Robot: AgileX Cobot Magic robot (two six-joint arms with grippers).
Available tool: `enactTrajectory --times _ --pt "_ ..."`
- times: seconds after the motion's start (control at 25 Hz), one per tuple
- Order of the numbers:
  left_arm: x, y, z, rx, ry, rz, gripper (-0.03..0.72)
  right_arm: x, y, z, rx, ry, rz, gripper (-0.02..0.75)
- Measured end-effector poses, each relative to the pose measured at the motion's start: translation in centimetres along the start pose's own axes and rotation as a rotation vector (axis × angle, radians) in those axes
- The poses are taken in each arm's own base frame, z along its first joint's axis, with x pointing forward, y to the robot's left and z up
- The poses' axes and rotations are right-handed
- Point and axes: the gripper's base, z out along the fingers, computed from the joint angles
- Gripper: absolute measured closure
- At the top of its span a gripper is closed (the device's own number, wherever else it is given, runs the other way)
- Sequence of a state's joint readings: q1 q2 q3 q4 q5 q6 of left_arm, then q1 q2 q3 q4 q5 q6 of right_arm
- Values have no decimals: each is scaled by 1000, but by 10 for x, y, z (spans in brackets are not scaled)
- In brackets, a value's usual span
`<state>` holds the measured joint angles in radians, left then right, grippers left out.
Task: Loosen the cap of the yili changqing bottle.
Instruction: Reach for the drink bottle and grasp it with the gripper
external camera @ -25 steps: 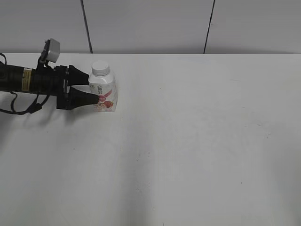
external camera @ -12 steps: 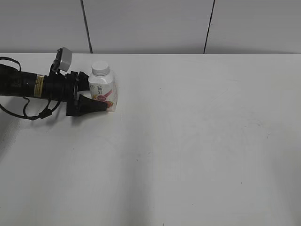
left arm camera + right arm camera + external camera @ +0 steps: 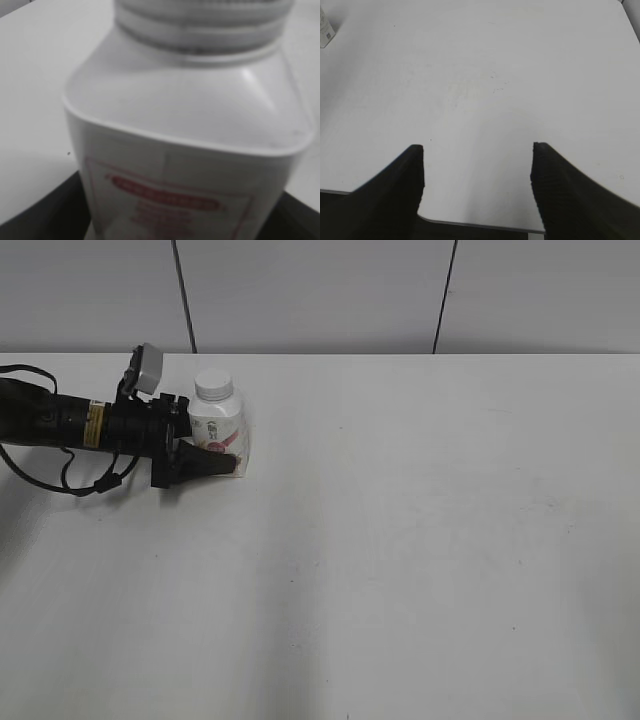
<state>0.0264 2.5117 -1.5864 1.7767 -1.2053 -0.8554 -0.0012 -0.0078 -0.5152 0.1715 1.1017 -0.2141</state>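
Note:
The yili changqing bottle (image 3: 222,435) stands upright at the far left of the white table (image 3: 400,540), with its white cap (image 3: 214,385) on. My left gripper (image 3: 225,445) reaches in from the left and straddles the bottle's lower body. Its near finger lies across the label and its far finger is hidden behind the bottle. The jaws look open. In the left wrist view the bottle (image 3: 185,150) fills the frame, blurred, with the cap's ribbed edge (image 3: 200,20) at the top. My right gripper (image 3: 477,147) is open and empty over the table's near edge.
A grey panelled wall (image 3: 320,295) runs behind the table. The right wrist view shows the bottle's corner (image 3: 324,25) at the far top left and the table's front edge (image 3: 480,224) just under the fingers.
My left gripper has slid right, so the bottle now sits between its fingers instead of at their tips. The bottle has stayed in place.

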Motion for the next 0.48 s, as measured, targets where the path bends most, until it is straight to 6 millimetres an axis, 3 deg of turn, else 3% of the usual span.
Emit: enactTrajectory --times 0.16,0.48 --pt "0 -1 0 5 -2 1 223 0 0 0 0 0 0 206" --pt "-2 -1 4 5 -1 1 249 0 0 0 0 0 0 206"
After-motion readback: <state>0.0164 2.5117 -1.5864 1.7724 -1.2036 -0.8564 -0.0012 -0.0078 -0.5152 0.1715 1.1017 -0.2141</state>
